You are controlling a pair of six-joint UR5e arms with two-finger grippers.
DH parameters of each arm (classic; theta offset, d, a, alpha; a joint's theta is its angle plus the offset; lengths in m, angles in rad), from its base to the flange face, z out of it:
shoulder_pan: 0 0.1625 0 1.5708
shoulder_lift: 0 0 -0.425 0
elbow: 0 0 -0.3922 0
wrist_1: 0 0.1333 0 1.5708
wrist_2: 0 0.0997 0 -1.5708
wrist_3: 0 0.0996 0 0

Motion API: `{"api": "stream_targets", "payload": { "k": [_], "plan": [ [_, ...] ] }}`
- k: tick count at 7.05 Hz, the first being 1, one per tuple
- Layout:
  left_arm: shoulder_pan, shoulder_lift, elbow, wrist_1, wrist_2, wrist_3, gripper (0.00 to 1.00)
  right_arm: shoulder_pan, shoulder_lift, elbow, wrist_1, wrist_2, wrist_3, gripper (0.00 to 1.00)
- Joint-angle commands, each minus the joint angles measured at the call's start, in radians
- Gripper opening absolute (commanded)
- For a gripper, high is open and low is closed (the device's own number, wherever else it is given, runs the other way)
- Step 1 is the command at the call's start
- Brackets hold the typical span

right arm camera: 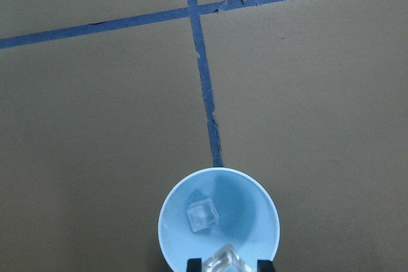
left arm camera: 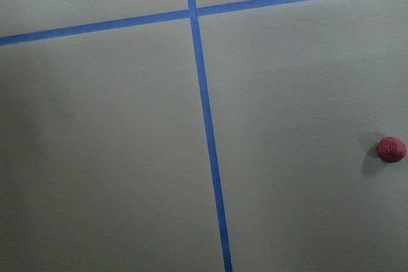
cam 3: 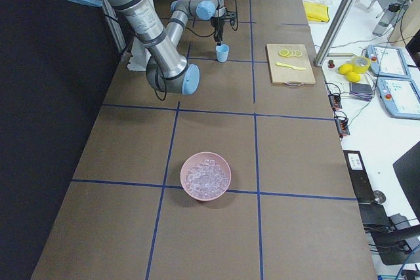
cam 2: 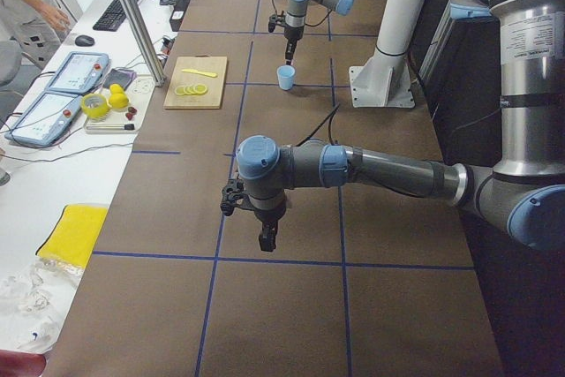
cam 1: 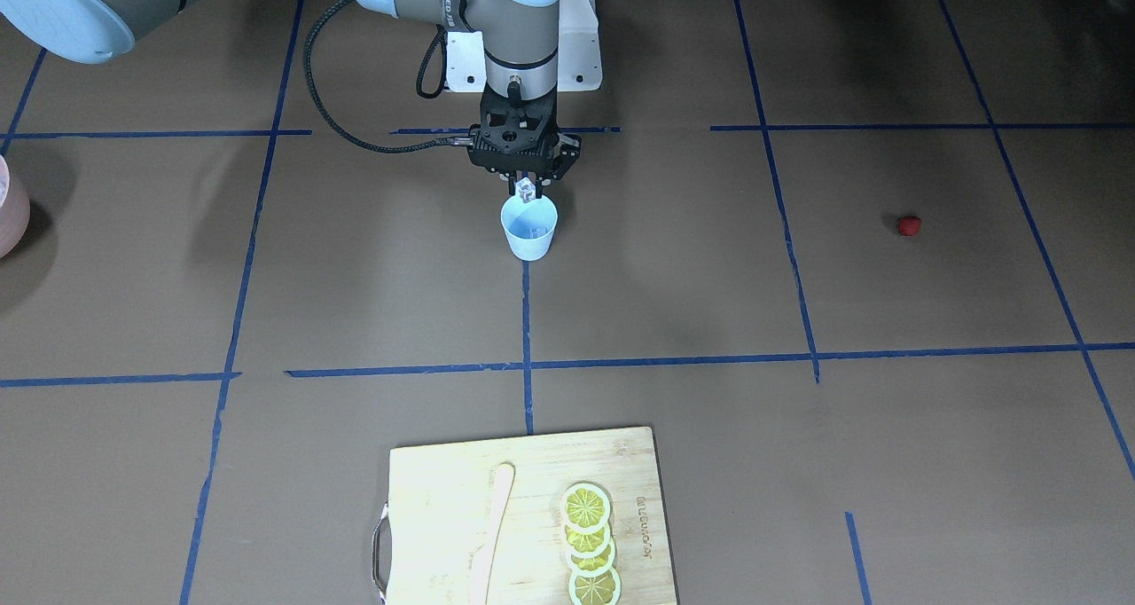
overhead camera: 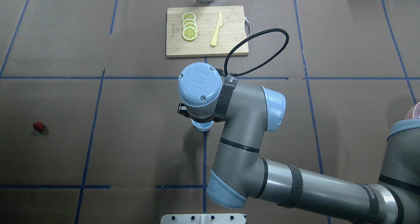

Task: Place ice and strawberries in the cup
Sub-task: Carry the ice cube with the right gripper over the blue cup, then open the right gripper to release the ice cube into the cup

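The light-blue cup (cam 1: 529, 230) stands upright mid-table and also shows in the overhead view (overhead camera: 201, 127). My right gripper (cam 1: 527, 188) hangs just above its rim, shut on a clear ice cube (right arm camera: 226, 260). A second ice cube (right arm camera: 203, 215) lies inside the cup (right arm camera: 250, 211). The small red strawberry (cam 1: 908, 224) lies alone on the table far to my left and shows in the left wrist view (left arm camera: 391, 150). My left gripper (cam 2: 267, 237) hovers over the table, seen only in the exterior left view. I cannot tell whether it is open or shut.
A pink bowl (cam 3: 206, 176) holding several ice cubes stands on my right side. A wooden cutting board (cam 1: 443, 490) with lemon slices (cam 1: 588, 543) and a pale knife (cam 1: 492, 534) lies at the far edge, opposite the cup.
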Motion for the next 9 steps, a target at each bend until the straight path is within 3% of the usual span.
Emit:
{"api": "stream_targets", "payload": {
  "k": [1, 3, 4, 7, 8, 9],
  "plan": [
    [0.004, 0.0, 0.0, 0.0, 0.0, 0.0, 1.0, -0.001, 0.001, -0.007, 0.001, -0.018, -0.015, 0.77],
    [0.004, 0.0, 0.0, 0.0, -0.001, 0.0, 1.0, 0.001, 0.001, -0.014, 0.001, -0.028, -0.02, 0.84],
    [0.004, 0.0, -0.001, 0.0, 0.0, 0.0, 1.0, 0.001, 0.001, -0.014, 0.001, -0.028, -0.022, 0.97],
    [0.004, 0.0, 0.0, 0.0, 0.0, 0.0, 1.0, 0.051, -0.019, 0.0, -0.001, 0.015, -0.116, 0.99],
    [0.004, 0.0, 0.0, 0.0, 0.0, 0.0, 1.0, 0.106, -0.083, 0.059, -0.001, 0.09, -0.196, 0.99],
    [0.004, 0.0, 0.0, 0.0, 0.0, 0.0, 1.0, 0.166, -0.202, 0.18, 0.001, 0.15, -0.309, 0.99]
  ]
}}
